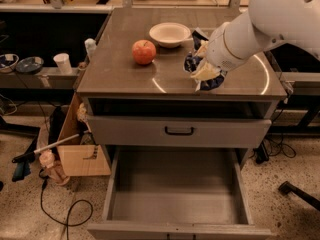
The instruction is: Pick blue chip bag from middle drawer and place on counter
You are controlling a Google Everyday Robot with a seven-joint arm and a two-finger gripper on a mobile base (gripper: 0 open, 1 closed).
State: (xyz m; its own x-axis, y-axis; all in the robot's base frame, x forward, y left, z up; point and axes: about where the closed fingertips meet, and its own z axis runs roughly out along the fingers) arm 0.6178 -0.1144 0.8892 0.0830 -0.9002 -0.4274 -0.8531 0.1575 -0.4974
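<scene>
My gripper (204, 70) is shut on the blue chip bag (192, 60), a crumpled dark-blue foil bag with pale edges. It holds the bag just above the right half of the counter (117, 71), near the front edge. The middle drawer (175, 186) stands pulled open below, its grey floor bare. My white arm reaches in from the upper right and hides part of the counter's right side.
A red apple (144, 52) and a white bowl (170, 34) sit on the counter left of the gripper. A shut drawer front with a black handle (179, 131) is above the open drawer. A cardboard box (82, 156) and cables lie on the floor at left.
</scene>
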